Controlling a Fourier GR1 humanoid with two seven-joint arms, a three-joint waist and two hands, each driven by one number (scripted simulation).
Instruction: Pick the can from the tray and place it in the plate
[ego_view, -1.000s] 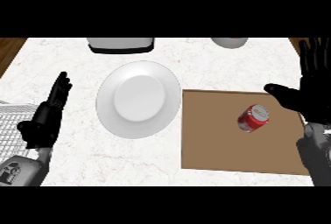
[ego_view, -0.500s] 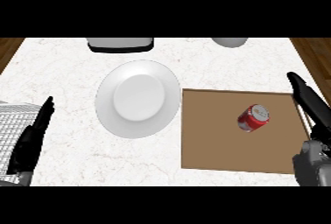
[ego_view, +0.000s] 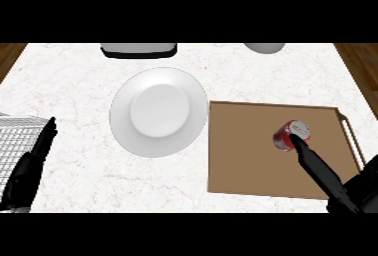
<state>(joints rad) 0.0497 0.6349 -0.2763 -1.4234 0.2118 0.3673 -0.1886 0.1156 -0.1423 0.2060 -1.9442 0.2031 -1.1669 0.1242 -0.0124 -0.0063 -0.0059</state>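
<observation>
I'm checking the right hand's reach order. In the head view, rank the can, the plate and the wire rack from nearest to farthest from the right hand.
1. The can, on the tray, at the tip of the right hand.
2. The plate, on the counter left of the tray.
3. The wire rack, at the view's left edge, beside the left hand.

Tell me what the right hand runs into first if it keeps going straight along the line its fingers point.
The red can. The right hand points up and to the left across the brown tray, and its fingertip already overlaps the can's lower edge. Whether it actually touches or sits above it is unclear from this steep view.
</observation>
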